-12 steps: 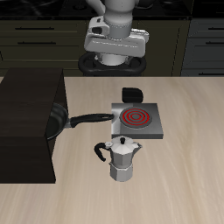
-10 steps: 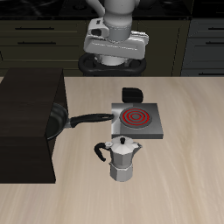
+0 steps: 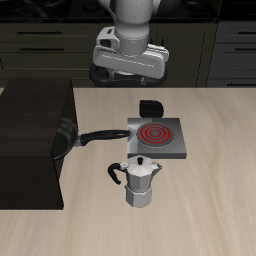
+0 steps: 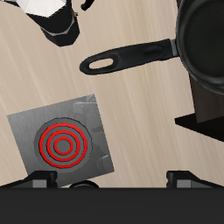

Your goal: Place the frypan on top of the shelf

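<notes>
The black frypan (image 3: 66, 136) lies with its bowl partly inside the open side of the dark shelf (image 3: 30, 125). Its long handle (image 3: 103, 134) points toward the stove. Part of its bowl is hidden at the shelf's edge. In the wrist view the frypan (image 4: 206, 39) and its handle (image 4: 131, 57) show beside the shelf's corner (image 4: 208, 118). My gripper (image 3: 128, 70) hangs high above the table's back, well apart from the pan. In the wrist view the gripper (image 4: 114, 179) is open and empty, its fingertips (image 4: 39, 180) wide apart.
A small grey stove with a red coil (image 3: 156, 138) stands next to the handle's end and also shows in the wrist view (image 4: 61, 144). A silver moka pot (image 3: 141, 180) stands nearer the front edge. A small black object (image 3: 150, 108) lies behind the stove.
The gripper has shifted slightly forward and tilted. The frypan, stove and moka pot have not moved.
</notes>
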{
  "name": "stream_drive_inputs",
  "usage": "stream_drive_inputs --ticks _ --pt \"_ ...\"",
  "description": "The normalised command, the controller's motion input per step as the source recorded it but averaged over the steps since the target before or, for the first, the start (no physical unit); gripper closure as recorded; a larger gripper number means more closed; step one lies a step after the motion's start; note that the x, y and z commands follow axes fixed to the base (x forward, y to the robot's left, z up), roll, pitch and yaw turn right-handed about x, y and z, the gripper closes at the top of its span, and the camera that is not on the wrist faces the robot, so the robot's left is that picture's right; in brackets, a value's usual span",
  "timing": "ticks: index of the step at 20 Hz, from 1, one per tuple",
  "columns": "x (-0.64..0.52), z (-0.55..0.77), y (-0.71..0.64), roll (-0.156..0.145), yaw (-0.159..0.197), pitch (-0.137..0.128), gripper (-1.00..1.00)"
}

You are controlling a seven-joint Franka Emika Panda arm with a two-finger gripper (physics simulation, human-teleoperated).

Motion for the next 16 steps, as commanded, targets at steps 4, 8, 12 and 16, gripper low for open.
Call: stream_drive_inputs --ticks 4,8,12,16 --pt "0.22 -0.04 0.07 0.002 -0.078 -0.015 -1.0" --pt "0.29 -0.15 0.09 0.005 -0.108 0.032 -1.0" --pt "0.17 0.01 0.09 0.05 -0.085 -0.04 -1.0" --pt "0.15 0.03 0.01 0.014 -0.101 -0.032 -1.0"
